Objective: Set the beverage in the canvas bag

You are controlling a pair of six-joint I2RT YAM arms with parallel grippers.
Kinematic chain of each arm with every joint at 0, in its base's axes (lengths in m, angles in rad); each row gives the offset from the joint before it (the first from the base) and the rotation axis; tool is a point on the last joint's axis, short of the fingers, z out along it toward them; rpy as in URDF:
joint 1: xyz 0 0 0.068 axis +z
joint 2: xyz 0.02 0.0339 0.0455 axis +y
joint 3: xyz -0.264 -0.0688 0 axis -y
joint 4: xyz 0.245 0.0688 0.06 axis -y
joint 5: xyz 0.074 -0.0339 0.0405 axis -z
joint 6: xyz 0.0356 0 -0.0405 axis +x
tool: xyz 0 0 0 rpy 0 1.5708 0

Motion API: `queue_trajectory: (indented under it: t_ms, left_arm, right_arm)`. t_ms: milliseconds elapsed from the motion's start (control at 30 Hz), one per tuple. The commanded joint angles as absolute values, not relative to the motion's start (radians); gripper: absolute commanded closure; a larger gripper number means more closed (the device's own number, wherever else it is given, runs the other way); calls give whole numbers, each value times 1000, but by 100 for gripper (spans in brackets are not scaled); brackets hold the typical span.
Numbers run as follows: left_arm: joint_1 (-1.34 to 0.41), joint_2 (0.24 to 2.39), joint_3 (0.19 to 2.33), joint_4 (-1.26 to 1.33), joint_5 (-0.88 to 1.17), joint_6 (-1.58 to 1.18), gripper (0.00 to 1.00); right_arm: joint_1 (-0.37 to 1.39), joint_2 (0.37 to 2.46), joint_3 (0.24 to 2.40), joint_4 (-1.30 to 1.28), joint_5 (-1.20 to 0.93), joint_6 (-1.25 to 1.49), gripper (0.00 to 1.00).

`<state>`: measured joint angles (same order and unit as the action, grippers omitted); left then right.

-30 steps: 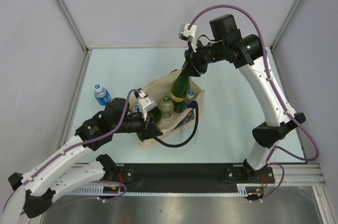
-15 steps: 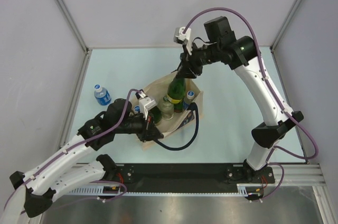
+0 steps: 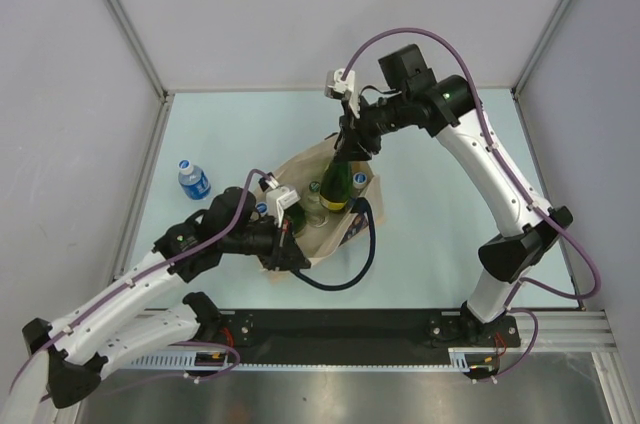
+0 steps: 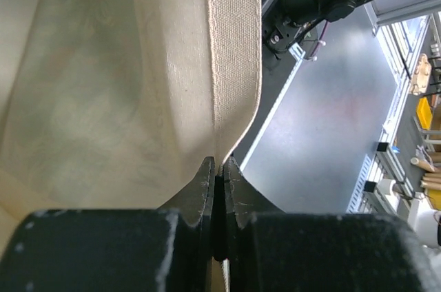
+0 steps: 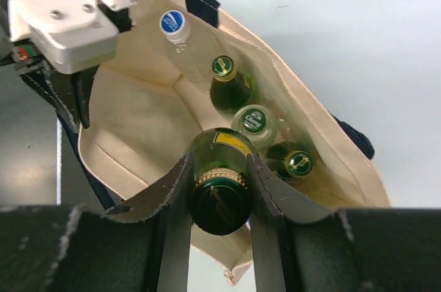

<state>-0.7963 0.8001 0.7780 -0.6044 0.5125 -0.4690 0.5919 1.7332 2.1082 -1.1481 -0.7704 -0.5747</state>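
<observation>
Green glass bottle (image 3: 335, 187) hangs from the right gripper (image 3: 346, 147) in the top view, clasped at the neck. Its long axis is near upright with a slight lean: cap up between the fingers, base down inside the open mouth of the canvas bag (image 3: 318, 236) directly beneath the tool. The left gripper (image 3: 288, 247) is clamped on the bag's near rim, and a water bottle (image 3: 192, 180) stands well apart, off to its left. From the left wrist, the jaws meet tight on a fold of beige canvas rising just ahead of the tips. From the right wrist, the fingers (image 5: 180, 175) straddle the neck; the view runs straight down the bottle's axis, cap toward the camera, with smaller bottles (image 5: 253, 121) standing in the bag beyond the fingertips.
</observation>
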Motion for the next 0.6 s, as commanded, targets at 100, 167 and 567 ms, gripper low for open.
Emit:
queue_trajectory:
  t_ms: [100, 167, 567]
  left_arm:
    - [-805, 865, 736, -669, 587, -520, 100]
    - [-811, 880, 730, -660, 604, -520, 100]
    - [-827, 963, 799, -583, 657, -515, 100]
  right_arm:
    - [601, 1634, 2118, -1051, -884, -586, 100]
    - [603, 1634, 2117, -1049, -890, -581, 100]
    - [624, 1634, 2102, -1042, -916, -566, 100]
